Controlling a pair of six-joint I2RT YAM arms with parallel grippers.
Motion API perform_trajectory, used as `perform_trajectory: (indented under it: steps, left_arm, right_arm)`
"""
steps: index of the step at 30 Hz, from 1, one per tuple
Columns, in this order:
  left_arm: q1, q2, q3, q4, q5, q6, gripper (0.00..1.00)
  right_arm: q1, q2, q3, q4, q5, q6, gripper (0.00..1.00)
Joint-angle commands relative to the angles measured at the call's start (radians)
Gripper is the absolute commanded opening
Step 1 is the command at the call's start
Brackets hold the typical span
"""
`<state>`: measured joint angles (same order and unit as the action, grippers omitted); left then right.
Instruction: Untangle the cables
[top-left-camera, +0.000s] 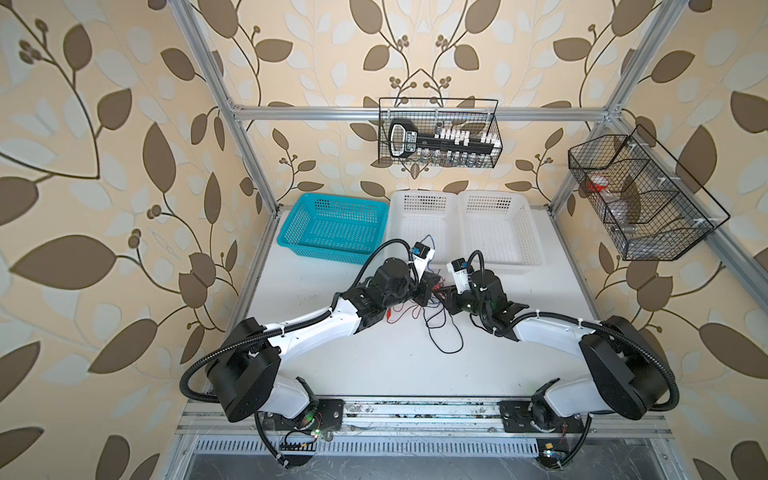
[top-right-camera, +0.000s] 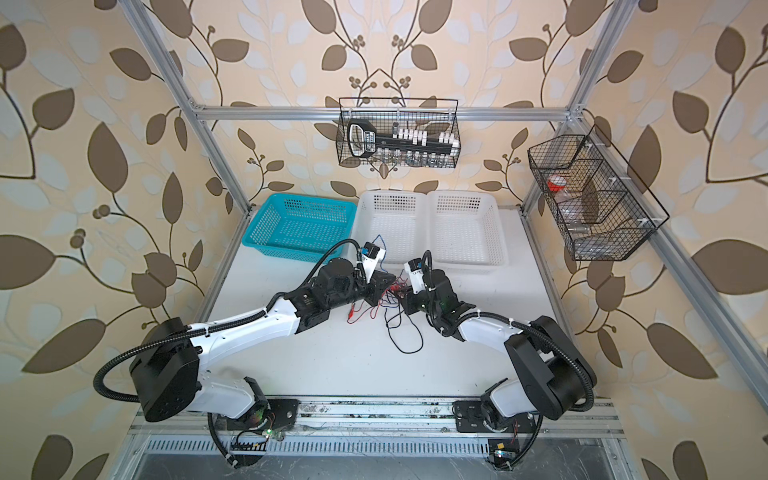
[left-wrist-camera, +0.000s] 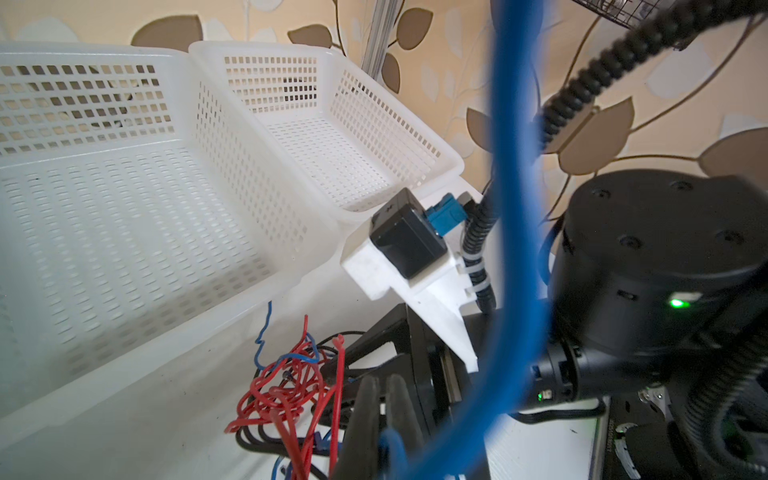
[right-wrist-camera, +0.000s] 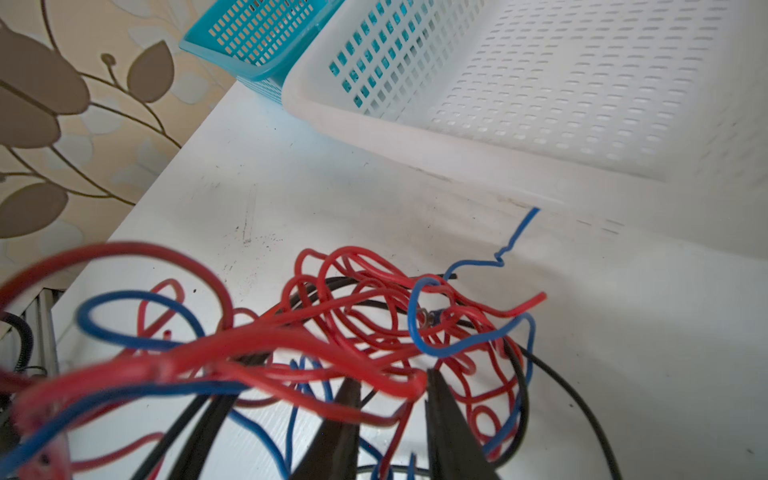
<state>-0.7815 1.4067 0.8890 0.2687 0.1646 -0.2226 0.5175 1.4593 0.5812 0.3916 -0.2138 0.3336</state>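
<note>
Tangled cables (top-right-camera: 392, 291) lie on the table (top-right-camera: 332, 365) before the white baskets (top-right-camera: 465, 266), between both grippers. The left gripper (left-wrist-camera: 382, 399) is pressed together on a blue cable (left-wrist-camera: 517, 166). The right gripper (right-wrist-camera: 395, 415) stands slightly parted around red strands (right-wrist-camera: 365, 374).

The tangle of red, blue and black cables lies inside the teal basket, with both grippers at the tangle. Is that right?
Not quite. The cables lie on the white table in front of the baskets, not inside the teal basket; the right wrist view shows this. The left gripper and right gripper are indeed both at the tangle.
</note>
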Motion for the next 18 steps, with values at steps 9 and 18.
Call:
perform_trajectory:
  steps: [9,18]
  left_arm:
    - [0.041,-0.142,-0.020,-0.005,-0.106,-0.061,0.00]
    - [0.075,-0.309,-0.068,-0.251,-0.341,-0.050,0.00]
  right_arm:
    - [0.002,0.018,0.020,-0.021,0.110,-0.011,0.00]
    - [-0.020,0.026,-0.002,-0.115,0.214,-0.009,0.00]
